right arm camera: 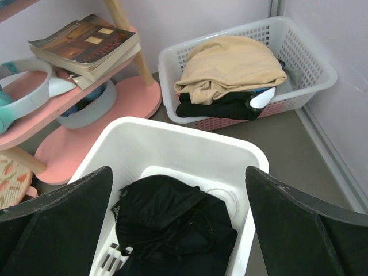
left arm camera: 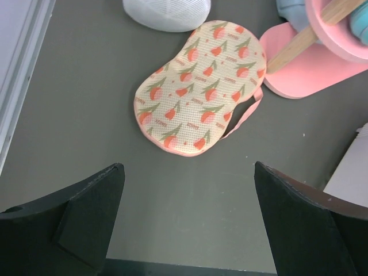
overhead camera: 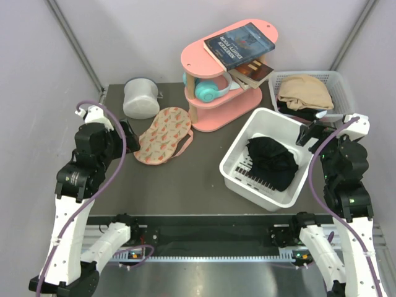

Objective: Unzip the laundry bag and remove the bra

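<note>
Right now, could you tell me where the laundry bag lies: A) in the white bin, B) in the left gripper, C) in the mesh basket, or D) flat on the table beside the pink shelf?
D: the laundry bag lies flat on the table, right beside the pink shelf, ungripped.

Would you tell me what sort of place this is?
Probably a lab robot cell staged for laundry: dark table between plain walls, white plastic bin holding black clothes, flat tulip-printed fabric laundry bag.
</note>
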`<state>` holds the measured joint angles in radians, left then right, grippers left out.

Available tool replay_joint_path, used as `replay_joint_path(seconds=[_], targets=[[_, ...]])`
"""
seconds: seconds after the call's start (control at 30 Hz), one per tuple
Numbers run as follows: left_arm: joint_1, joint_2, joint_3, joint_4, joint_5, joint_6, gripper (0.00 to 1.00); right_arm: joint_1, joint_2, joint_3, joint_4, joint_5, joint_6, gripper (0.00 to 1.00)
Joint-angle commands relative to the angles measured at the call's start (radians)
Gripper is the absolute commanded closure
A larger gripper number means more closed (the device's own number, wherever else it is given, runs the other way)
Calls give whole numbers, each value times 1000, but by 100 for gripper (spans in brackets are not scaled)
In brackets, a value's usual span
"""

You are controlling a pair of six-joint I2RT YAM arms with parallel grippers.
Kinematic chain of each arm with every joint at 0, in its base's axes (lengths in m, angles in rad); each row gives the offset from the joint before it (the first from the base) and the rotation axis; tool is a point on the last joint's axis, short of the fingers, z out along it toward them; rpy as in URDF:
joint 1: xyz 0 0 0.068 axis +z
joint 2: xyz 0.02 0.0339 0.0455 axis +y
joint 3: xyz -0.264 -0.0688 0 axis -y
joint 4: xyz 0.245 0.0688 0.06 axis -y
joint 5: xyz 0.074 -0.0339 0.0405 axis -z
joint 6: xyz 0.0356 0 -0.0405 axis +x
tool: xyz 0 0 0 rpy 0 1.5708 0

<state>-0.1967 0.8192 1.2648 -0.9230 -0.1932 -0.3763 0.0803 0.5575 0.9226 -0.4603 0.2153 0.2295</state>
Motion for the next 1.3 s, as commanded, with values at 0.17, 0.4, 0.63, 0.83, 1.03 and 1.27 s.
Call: replay_joint_path(seconds=[0.17,0.4,0.63,0.83,1.03,1.27], targets=[[-1,-69,-39,18,-31,-3,1,-5,-4,-2,-12,2,11,2],[-1,32,-84,70,28,-39,1,-5,-4,-2,-17,-11,33,2],[3,164,-191,111,-64,-159,8,-5,-27,24,-67,-2,14,1],[39,199,-306,234,17,-240,2,-5,-68,9,-110,-2,21,1],[74,258,-436,413,98,-299,5,-5,-84,19,-130,-2,28,1],[88,400,-490,555,152,-355,10,-5,-79,58,-166,4,14,1]])
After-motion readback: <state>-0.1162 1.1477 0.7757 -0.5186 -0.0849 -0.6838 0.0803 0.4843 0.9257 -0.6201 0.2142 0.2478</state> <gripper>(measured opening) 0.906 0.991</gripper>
